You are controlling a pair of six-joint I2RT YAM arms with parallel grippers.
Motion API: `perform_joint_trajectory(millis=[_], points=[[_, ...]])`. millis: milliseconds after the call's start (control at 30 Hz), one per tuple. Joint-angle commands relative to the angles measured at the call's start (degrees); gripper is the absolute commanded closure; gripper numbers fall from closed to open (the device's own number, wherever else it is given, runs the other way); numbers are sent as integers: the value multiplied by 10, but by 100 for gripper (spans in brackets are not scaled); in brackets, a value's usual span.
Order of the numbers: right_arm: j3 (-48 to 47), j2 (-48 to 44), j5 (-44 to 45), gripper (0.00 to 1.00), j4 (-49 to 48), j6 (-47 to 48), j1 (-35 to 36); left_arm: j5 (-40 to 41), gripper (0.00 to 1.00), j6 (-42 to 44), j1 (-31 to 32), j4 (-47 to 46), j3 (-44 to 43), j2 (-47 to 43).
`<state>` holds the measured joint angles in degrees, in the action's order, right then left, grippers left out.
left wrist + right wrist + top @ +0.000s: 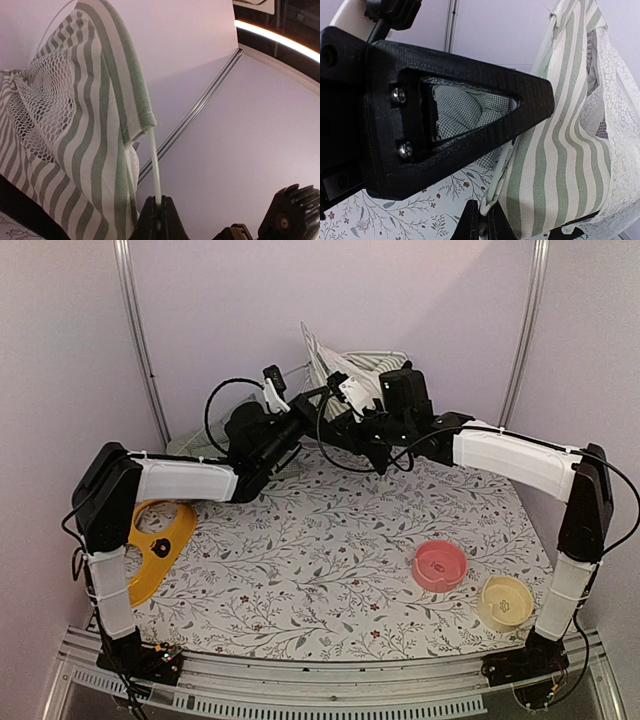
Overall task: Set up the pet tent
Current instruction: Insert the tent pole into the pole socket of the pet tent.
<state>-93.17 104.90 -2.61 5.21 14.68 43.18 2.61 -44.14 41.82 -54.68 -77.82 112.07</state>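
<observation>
One pet tent [345,365] stood at the desk's [330,560] far edge; one pink bowl [440,566] and one yellow bowl [505,601] sat near its right front corner; the left gripper [158,202] pinched a tent pole [155,165]; the right gripper [482,212] clamped the tent's hem.

place: robot lab cell | cues: bare white walls [420,300]; aluminium base rail [330,680]

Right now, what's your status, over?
Left end effector shut on pole. Right end effector shut on tent edge. Tent not yet up. Cushion beside it.
</observation>
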Motion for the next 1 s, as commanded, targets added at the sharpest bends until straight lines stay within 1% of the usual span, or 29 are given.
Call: perform_joint_trajectory(millis=[0, 233, 967], points=[[-31, 22, 1, 94, -26, 5, -3, -66, 100, 7, 29, 9, 11, 21], [-34, 26, -8, 94, -24, -13, -18, -71, 100, 13, 32, 24, 11, 15], [-37, 44, -8, 94, -18, -16, -22, -65, 100, 19, 42, 26, 13, 13]])
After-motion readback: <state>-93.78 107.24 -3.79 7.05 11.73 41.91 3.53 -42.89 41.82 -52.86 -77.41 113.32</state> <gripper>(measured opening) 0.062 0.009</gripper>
